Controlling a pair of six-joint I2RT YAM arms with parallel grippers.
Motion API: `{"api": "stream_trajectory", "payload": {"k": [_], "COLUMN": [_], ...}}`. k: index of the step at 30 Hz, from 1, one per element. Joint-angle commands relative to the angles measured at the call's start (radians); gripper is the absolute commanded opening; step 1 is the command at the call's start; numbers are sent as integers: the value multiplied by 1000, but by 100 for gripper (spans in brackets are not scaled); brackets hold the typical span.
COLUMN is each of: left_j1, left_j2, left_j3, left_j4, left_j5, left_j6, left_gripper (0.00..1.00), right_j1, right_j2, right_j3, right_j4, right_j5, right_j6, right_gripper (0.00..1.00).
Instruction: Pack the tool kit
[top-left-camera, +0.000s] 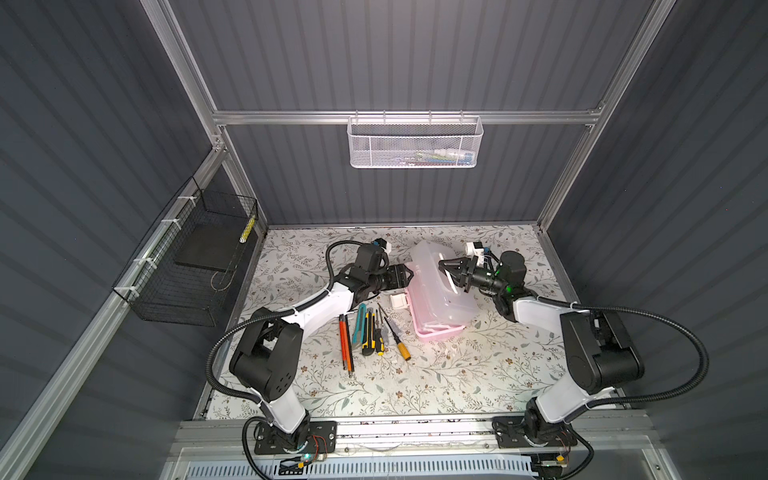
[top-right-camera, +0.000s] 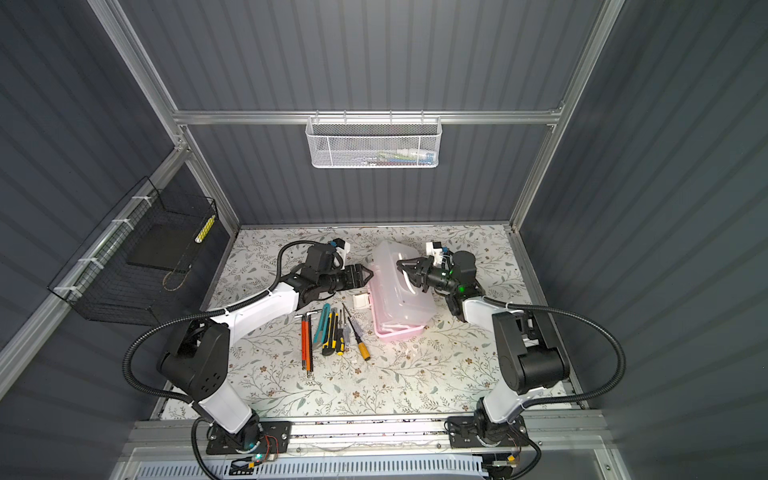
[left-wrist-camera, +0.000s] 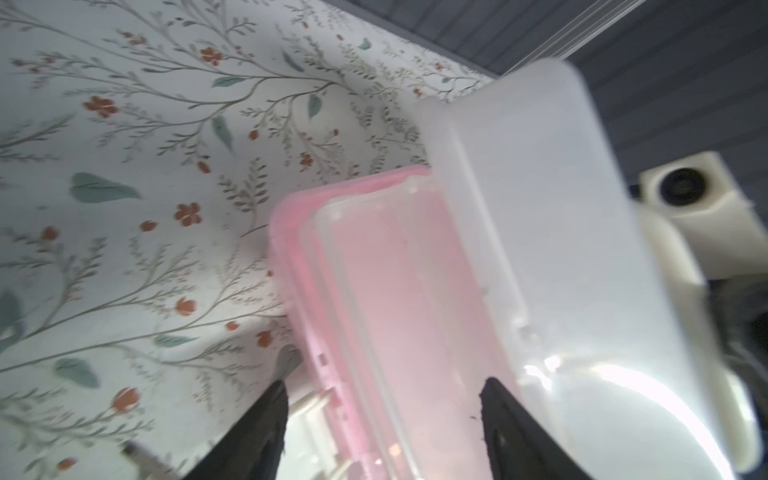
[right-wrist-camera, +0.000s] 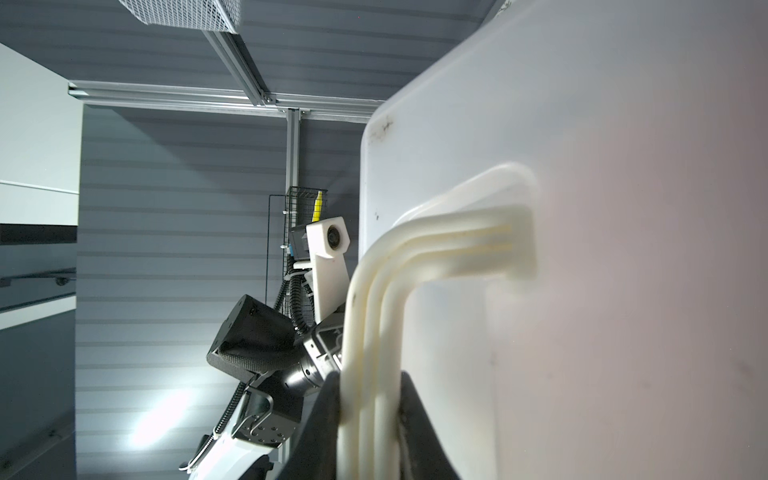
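Box (top-left-camera: 440, 316) sits toward the back of the floral table (top-left-camera: 415, 382), between both claws, its frosted lid (top-left-camera: 428, 262) tilted up off the pink base (left-wrist-camera: 374, 311). The right claw (right-wrist-camera: 370, 399) is clamped on the white handle (right-wrist-camera: 374, 316). The left claw (left-wrist-camera: 384, 392) stands open at the base's edge. Screwdrivers and knives (top-left-camera: 370, 332) lie just beside the box.

your surface (top-left-camera: 457, 374) is the floral-print sheet, lying flat. the tool kit box (top-left-camera: 436, 332) sits on it toward the back middle, pink base down, lid tipped up. a small white piece (top-left-camera: 397, 300) lies just left of the box. in front of that there's a row side by side: pair of slim red tools (top-left-camera: 345, 343), teal utility knife (top-left-camera: 359, 326), yellow-and-black utility knife (top-left-camera: 369, 336), slim screwdrivers (top-left-camera: 380, 340), then a yellow-handled screwdriver (top-left-camera: 397, 338) lying at an angle.
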Motion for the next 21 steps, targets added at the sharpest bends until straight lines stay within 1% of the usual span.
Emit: {"api": "stream_trajectory", "payload": {"k": [1, 4, 11, 17, 21], "left_j1": [-1, -1, -2, -2, -2], "left_j2": [58, 94, 135, 145, 156], "left_j3": [19, 6, 4, 29, 47], "left_j4": [185, 291, 397, 443, 469], "left_j5": [160, 211, 236, 246, 269], "left_j6": [-124, -196, -258, -283, -300], "left_gripper": [75, 75, 74, 73, 73], "right_j1": [-5, -5, -3, -3, -3], "right_j2": [40, 52, 48, 25, 18], "right_j3": [-9, -14, -16, -19, -15], "right_j4": [252, 268, 246, 126, 67], "right_j5": [-31, -31, -38, -25, -19], "right_j6": [143, 150, 132, 49, 17], "right_gripper": [0, 0, 0, 0, 0]}}
